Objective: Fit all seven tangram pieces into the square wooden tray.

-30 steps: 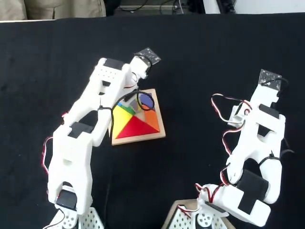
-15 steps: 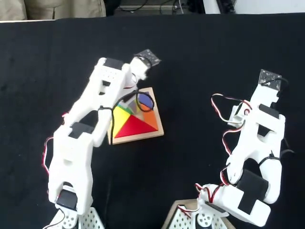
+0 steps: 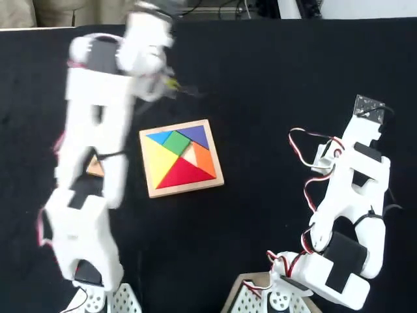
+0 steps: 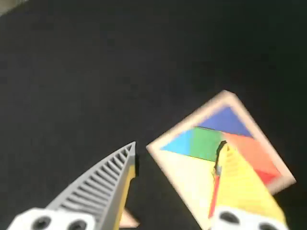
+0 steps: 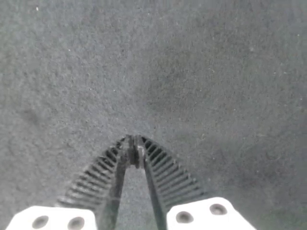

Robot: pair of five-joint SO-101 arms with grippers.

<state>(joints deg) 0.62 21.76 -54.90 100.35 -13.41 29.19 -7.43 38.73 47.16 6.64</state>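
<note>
From the high view, the square wooden tray [image 3: 186,190] lies flat on the black table [image 3: 260,78], left of the centre, with a yellow triangle [image 3: 159,166] at its left, a red triangle [image 3: 186,175] at its near side, an orange piece [image 3: 206,160] at its right, and blue, green and violet pieces along its far edge; in the middle is a pale triangular patch [image 3: 191,154] (a bare gap or a light piece, I cannot tell). The left arm [image 3: 98,111] stands over the table just left of the tray, and through it shows a small orange-tan shape [image 3: 95,167] on the cloth. The right arm [image 3: 352,189] is well apart at the right, and its right claw [image 3: 368,105] points mostly down at the cloth. In the left wrist view, the left claw [image 4: 177,143] is spread wide and holds nothing, and the tray [image 4: 187,117] lies beyond its tips. In the right wrist view, the right claw [image 5: 133,141] has its tips pressed together, with nothing between them, over bare cloth.
</note>
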